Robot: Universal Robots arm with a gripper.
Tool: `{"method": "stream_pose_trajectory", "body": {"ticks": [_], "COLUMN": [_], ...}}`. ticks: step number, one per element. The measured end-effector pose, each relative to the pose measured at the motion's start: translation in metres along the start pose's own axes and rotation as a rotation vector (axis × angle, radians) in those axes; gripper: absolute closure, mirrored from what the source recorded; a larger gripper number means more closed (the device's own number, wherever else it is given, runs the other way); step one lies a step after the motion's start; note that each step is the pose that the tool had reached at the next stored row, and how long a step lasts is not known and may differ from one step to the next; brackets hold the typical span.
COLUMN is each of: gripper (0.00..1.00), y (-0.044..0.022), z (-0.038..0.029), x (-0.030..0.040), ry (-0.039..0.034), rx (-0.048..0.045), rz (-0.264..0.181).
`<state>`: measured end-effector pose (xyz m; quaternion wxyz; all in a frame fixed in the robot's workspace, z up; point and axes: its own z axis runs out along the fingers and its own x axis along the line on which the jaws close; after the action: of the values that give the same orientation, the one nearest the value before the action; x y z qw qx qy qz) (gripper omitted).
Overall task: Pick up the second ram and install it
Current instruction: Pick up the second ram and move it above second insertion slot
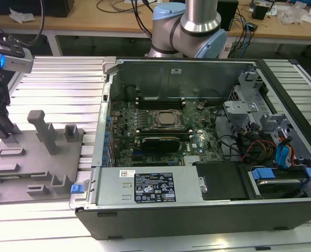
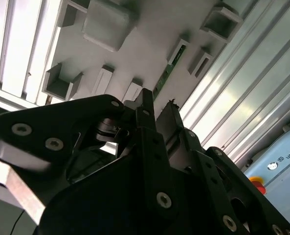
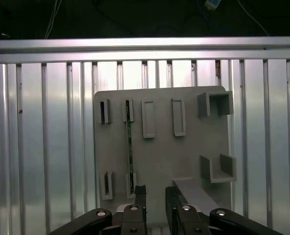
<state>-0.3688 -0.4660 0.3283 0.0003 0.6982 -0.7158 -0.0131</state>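
Observation:
The second ram (image 3: 129, 147) is a thin green strip standing on edge in a pair of slots of the grey fixture plate (image 3: 159, 156). It also appears in the second wrist view as the second ram (image 2: 167, 73), just beyond the fingertips. My gripper (image 3: 155, 196) hovers above the plate, slightly to one side of the strip and not touching it. It is open, with nothing between the two black fingers (image 3: 140, 196). In the exterior view my gripper (image 1: 3, 128) hangs over the far left end of the fixture plate (image 1: 34, 168).
The open computer case (image 1: 207, 210) fills the middle and the exterior view's right, with the motherboard (image 1: 160, 126), black memory slots (image 1: 160, 101) and a labelled power supply (image 1: 145, 186). Grey posts (image 1: 42, 128) rise from the fixture plate. Ribbed aluminium table (image 1: 61, 84) lies underneath.

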Motion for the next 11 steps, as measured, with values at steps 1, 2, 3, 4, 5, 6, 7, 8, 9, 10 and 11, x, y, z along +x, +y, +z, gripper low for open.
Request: {"method": "stream_pose_trajectory", "body": {"ticks": [1,2,3,4,5,6,7,8,9,10,11], "gripper": [0.7,0.7,0.7,0.7,0.7,0.7,0.7,0.7,0.7,0.7,0.7], "y": [0.0024,0.004,0.0052,0.0057,0.0062,0.0068,0.0072,0.0079,0.0086,0.0103,0.0118], "z": [0.0016,0.0029,0.0039,0.0044,0.0048,0.0054,0.0059,0.007,0.0081,0.0111,0.0133], "x": [0.0026,0.0042,0.0053,0.0058,0.0062,0.0067,0.0071,0.0076,0.0082,0.0096,0.0102], "ry": [0.0001,0.0,0.0,0.0,0.0,0.0,0.0,-0.0001,-0.0001,0.0,0.0], "rx": [-0.0001,-0.0001,0.0,0.0,0.0,0.0,-0.0001,0.0,0.0001,0.0,0.0], "rz": [0.0,0.0,0.0,0.0,0.0,0.0,0.0,0.0,0.0,0.0,0.0]}}
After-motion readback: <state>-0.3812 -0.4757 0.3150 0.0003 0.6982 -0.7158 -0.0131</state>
